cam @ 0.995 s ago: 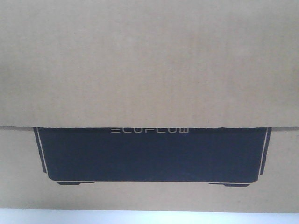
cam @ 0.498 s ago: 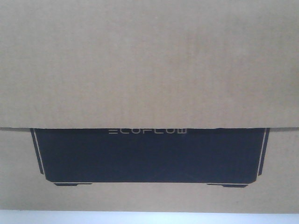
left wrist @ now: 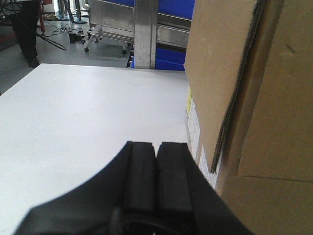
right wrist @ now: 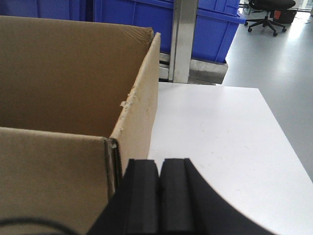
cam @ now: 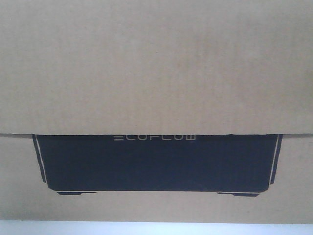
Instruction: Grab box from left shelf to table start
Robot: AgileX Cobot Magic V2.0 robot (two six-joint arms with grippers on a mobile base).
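Left gripper [left wrist: 156,155]: black pads pressed together, nothing between them, low over the table [left wrist: 83,127], just beside the box's left wall. Right gripper [right wrist: 160,171]: pads likewise closed on nothing, at the box's right wall near a front corner.

Cardboard box [cam: 156,68] stands on the white table between the two grippers. Right wrist view looks over its open top flap; interior wall is bare brown cardboard, contents cannot be made out. Front view filled by the box: black printed panel [cam: 156,164], pale ECOFLOW lettering [cam: 155,138], a thin strip of table below.

Bare tabletop lies open on both outer sides of the box. Beyond the far table edge: metal shelf upright [left wrist: 145,34], blue bins [right wrist: 205,24]. Farther off, grey floor and an office chair [right wrist: 266,14].
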